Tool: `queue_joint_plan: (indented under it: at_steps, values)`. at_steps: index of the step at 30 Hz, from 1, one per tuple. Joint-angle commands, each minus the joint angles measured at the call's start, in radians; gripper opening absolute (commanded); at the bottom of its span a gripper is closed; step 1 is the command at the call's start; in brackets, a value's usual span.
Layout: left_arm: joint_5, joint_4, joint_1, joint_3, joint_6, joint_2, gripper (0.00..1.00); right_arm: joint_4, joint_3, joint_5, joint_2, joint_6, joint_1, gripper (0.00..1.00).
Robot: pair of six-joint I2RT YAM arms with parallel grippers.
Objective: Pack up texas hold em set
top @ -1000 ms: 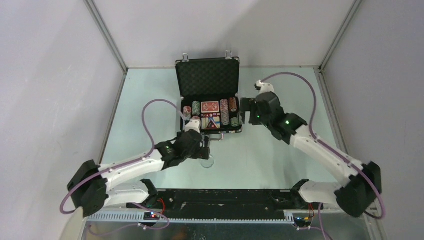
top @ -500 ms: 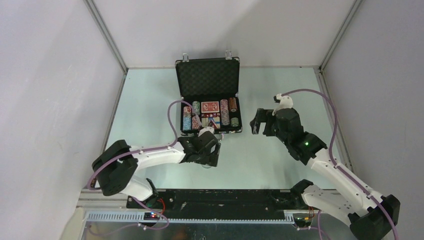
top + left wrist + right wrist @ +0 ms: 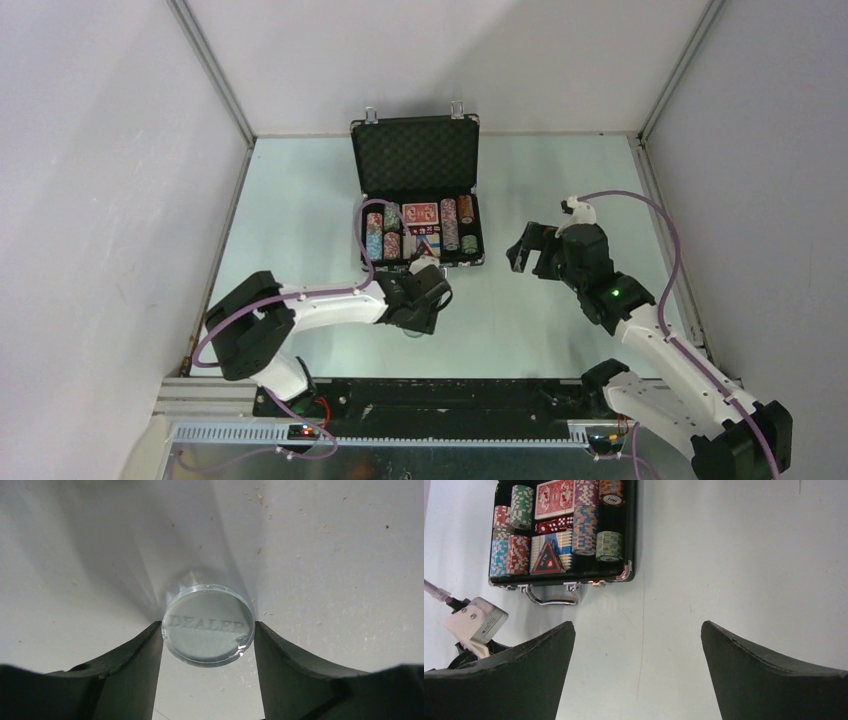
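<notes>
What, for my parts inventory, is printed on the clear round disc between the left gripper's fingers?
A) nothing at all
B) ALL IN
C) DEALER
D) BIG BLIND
C: in the left wrist view the clear disc reads DEALER across its face, lying on the table between the fingers of the left gripper.

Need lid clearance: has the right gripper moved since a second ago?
Yes. The right gripper has backed off from the right side of the case, moving right and toward the near edge of the table.
</notes>
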Motion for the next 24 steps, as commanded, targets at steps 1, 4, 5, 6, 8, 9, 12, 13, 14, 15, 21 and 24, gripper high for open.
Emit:
queue_joint_plan:
  at_steps: [1,4,5,6,8,9,12,13,14,15,21,24]
  values:
    - [-0.032,-0.034,-0.005,-0.001,-0.018,-0.072,0.57,0.125,-0.055,-0.036,-0.05,0.062,-0.017,1.0]
    - [-0.026,-0.027,-0.005,-0.001,-0.001,-0.119,0.56,0.235,-0.121,0.004,-0.084,0.076,0.001,1.0]
    - [-0.025,-0.025,-0.004,0.001,0.003,-0.148,0.55,0.256,-0.128,0.027,-0.088,0.075,0.007,1.0]
    - [-0.03,-0.026,-0.003,0.003,0.008,-0.176,0.55,0.264,-0.132,0.036,-0.086,0.067,0.013,1.0]
    - [-0.05,-0.038,-0.002,0.013,0.012,-0.22,0.55,0.269,-0.126,0.051,-0.079,0.061,0.015,1.0]
    - [-0.056,-0.045,0.0,0.024,0.015,-0.234,0.55,0.272,-0.123,0.054,-0.078,0.059,0.015,1.0]
    - [-0.058,-0.057,0.029,0.057,0.042,-0.291,0.55,0.283,-0.119,0.065,-0.095,0.05,0.015,1.0]
    - [-0.054,-0.055,0.053,0.077,0.061,-0.296,0.55,0.286,-0.12,0.07,-0.1,0.05,0.016,0.99]
    - [-0.045,-0.053,0.067,0.087,0.071,-0.3,0.55,0.287,-0.119,0.084,-0.108,0.051,0.016,1.0]
    - [-0.041,-0.043,0.1,0.109,0.09,-0.299,0.55,0.285,-0.119,0.092,-0.111,0.052,0.017,1.0]
    - [-0.073,0.022,0.245,0.269,0.191,-0.167,0.54,0.301,-0.119,0.162,-0.123,0.042,0.03,1.0]
    - [-0.092,0.081,0.294,0.356,0.22,-0.089,0.54,0.324,-0.119,0.173,-0.118,0.03,0.034,1.0]
